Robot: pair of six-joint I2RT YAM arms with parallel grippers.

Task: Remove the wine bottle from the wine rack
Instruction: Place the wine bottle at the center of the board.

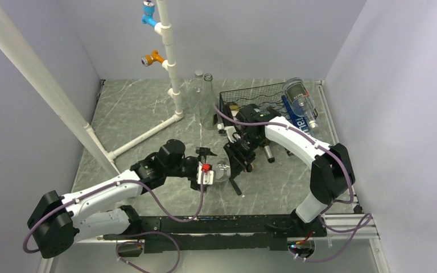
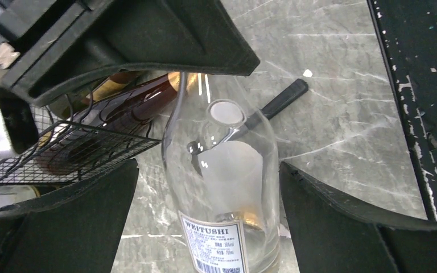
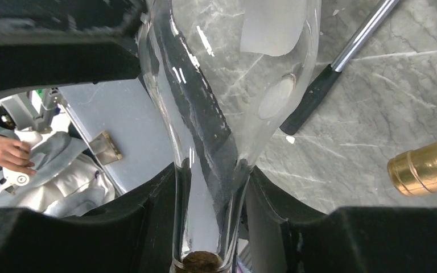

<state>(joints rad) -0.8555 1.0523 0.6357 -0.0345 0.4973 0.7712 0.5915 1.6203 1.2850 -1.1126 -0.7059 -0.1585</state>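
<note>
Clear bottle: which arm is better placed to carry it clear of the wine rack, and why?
Right: the right gripper is shut on the clear bottle at its neck; the left gripper is open, jaws apart either side of the body, gripping nothing.

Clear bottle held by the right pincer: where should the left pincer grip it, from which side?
On the clear bottle, take the wide, straight-sided body at the label, squeezing from its flanks, where the open left pincer straddles it. The right pincer holds the neck, and the tapering shoulder would likely slip.
</note>
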